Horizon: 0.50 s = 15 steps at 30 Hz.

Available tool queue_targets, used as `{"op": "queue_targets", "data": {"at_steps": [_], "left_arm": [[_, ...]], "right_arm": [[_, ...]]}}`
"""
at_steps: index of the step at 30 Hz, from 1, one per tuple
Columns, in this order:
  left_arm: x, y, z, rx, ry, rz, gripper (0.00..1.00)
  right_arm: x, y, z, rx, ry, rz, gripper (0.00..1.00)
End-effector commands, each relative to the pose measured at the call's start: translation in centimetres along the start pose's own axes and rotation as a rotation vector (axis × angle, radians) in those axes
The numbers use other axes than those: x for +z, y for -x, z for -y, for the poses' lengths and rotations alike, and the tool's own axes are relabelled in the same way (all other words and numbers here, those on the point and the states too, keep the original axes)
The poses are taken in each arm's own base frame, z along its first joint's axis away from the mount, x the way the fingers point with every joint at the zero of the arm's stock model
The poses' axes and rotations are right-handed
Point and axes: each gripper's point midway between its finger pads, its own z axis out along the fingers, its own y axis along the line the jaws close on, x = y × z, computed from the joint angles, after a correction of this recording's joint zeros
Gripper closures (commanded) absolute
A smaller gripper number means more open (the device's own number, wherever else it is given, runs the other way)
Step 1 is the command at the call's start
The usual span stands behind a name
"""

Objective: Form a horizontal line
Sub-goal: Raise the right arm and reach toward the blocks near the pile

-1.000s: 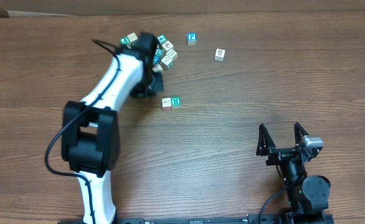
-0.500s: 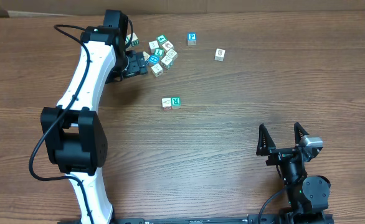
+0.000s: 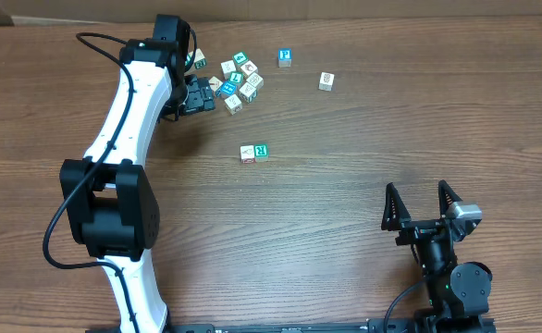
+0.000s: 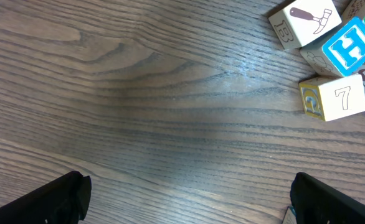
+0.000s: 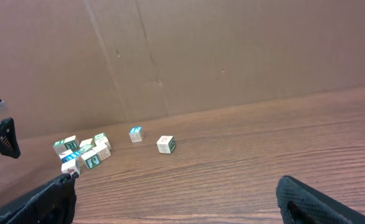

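At about eleven o'clock on the counter (image 3: 345, 213), the left pincer (image 3: 200, 95) stands wide open and holds nothing; in its wrist view only bare wood lies between the two tips. Just beside it, toward three o'clock, lies the loose cluster of cubes (image 3: 237, 80), and its nearest members are the "7" cube (image 4: 334, 98), the blue "H" cube (image 4: 350, 45) and the hammer cube (image 4: 304, 20). Toward the centre, two cubes already touch side by side: the red-marked cube (image 3: 248, 154) and the green cube (image 3: 262, 151). I judge this is the start of the horizontal line, with only these two in place. Farther toward one o'clock sit a blue-faced cube (image 3: 285, 57) and a pale cube (image 3: 326, 81), well apart from each other.

The cubes look like small, light, rigid wood with flat faces, so probably they slide easily on the counter. I would take one by two opposite side faces. At five o'clock the right pincer (image 3: 421, 205) rests open and empty.
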Motion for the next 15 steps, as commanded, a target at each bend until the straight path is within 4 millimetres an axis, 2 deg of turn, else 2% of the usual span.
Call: {"op": "queue_targets", "data": {"at_steps": [1, 3, 6, 11, 15], "left_arm": [[-1.2, 0.8, -0.4, -0.007, 0.006, 0.037, 0.00], [-1.2, 0.8, -0.4, -0.007, 0.006, 0.038, 0.00], [-1.2, 0.8, -0.4, -0.007, 0.006, 0.037, 0.00], [-1.2, 0.8, -0.4, -0.007, 0.006, 0.037, 0.00], [-1.2, 0.8, -0.4, -0.007, 0.006, 0.038, 0.00]], "right_arm": [[0.0, 0.0, 0.1, -0.001, -0.003, 0.009, 0.00], [0.0, 0.5, -0.2, -0.001, 0.012, 0.029, 0.00], [-0.2, 1.3, -2.2, 0.050, 0.128, 0.053, 0.00], [-0.7, 2.6, -4.0, 0.121, 0.217, 0.048, 0.00], [-1.8, 5.7, -4.5, 0.143, 0.210, 0.048, 0.00]]}}
